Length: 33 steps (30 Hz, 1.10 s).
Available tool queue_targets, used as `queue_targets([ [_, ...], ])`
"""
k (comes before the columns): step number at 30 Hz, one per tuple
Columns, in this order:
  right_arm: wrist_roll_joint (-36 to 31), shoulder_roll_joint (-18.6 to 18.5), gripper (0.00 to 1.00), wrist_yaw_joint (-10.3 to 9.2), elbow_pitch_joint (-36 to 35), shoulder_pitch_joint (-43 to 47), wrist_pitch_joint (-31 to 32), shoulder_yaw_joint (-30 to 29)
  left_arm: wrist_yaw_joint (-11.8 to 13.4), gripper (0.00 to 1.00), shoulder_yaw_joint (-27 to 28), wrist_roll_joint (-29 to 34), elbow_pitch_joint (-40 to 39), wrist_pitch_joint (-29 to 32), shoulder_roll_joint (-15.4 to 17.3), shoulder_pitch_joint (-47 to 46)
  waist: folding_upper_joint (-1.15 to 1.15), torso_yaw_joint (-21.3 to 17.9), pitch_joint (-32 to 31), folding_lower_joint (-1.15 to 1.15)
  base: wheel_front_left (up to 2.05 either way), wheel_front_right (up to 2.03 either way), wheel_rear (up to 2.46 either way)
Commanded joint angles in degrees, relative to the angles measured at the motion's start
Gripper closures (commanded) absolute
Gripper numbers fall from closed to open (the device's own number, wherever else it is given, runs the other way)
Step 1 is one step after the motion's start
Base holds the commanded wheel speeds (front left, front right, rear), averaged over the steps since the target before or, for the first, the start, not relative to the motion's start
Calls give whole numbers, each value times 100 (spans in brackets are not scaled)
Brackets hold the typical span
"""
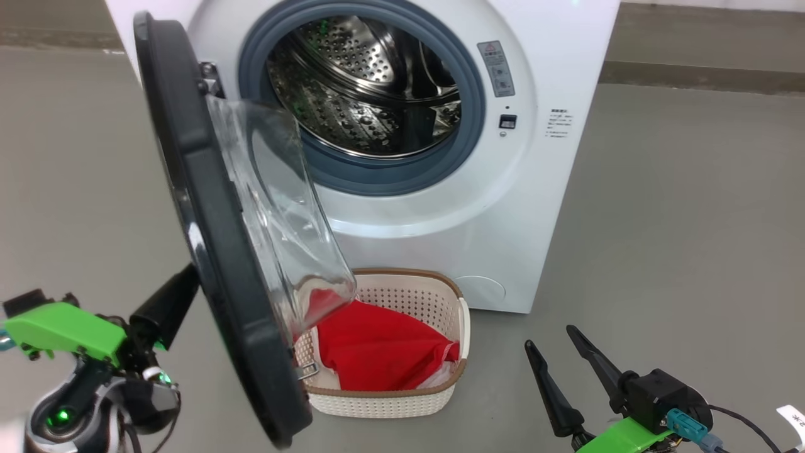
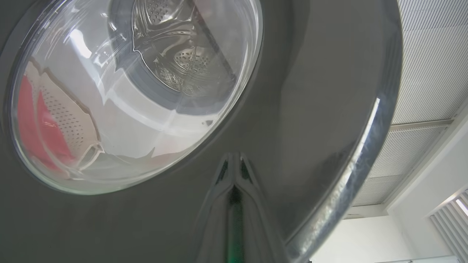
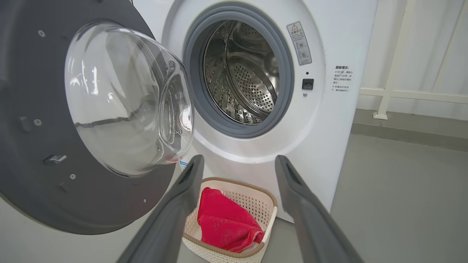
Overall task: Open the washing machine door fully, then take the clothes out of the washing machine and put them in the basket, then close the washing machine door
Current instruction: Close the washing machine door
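The washing machine [image 1: 541,189] stands open, and its steel drum [image 1: 365,82] looks empty. The washing machine door [image 1: 207,207] is swung out toward me, edge-on, with its glass bowl facing the machine. Red clothes [image 1: 377,352] lie in the cream basket [image 1: 383,406] on the floor in front of the machine. My left gripper [image 1: 182,286] is at the door's outer black face [image 2: 292,91]. It [image 2: 234,157] is shut, with its tips at that face. My right gripper [image 1: 548,336] hangs open at the lower right, apart from everything; the basket [image 3: 268,204] shows between its fingers [image 3: 186,190].
Grey floor [image 1: 679,239] stretches to the right of the machine. The door's lower edge overlaps the basket's left side in the head view. A white rail [image 3: 387,91] and a wall stand behind the machine on the right.
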Motion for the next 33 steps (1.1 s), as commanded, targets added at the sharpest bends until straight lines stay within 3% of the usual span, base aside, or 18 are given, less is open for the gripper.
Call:
queue_targets([
  [1, -74, -3, 0, 37, -125, -233, -37, 100, 16, 100, 10, -87, -242, -20, 85, -53, 0, -93, 27, 0, 0, 0, 0],
  [15, -137, -3, 0, 37, -132, -296, -37, 73, 63, 100, -421, -477, -462, -409, 84, 145, 0, -402, 137, 0, 0, 0, 0],
  [28, -142, -3, 0, 37, -133, -311, -37, 54, -41, 100, -378, -535, -510, -645, 100, 247, 0, -459, 171, 0, 0, 0, 0],
  [29, -137, -3, 0, 37, -130, -309, -37, 52, -152, 89, -377, -419, -540, -724, 160, 268, 0, -457, 170, 0, 0, 0, 0],
  [30, -132, -3, 0, 37, -126, -307, -37, 52, -277, 35, -378, -289, -560, -825, 212, 299, 0, -453, 169, 0, 0, 0, 0],
  [31, -127, -3, 0, 37, -124, -308, -37, 52, -393, 0, -381, -188, -568, -906, 246, 332, 0, -451, 167, 0, 0, 0, 0],
  [33, -117, -3, 0, 37, -119, -309, -37, 47, -567, 0, -376, -4, -551, -1065, 300, 414, 0, -443, 159, 0, 0, 0, 0],
])
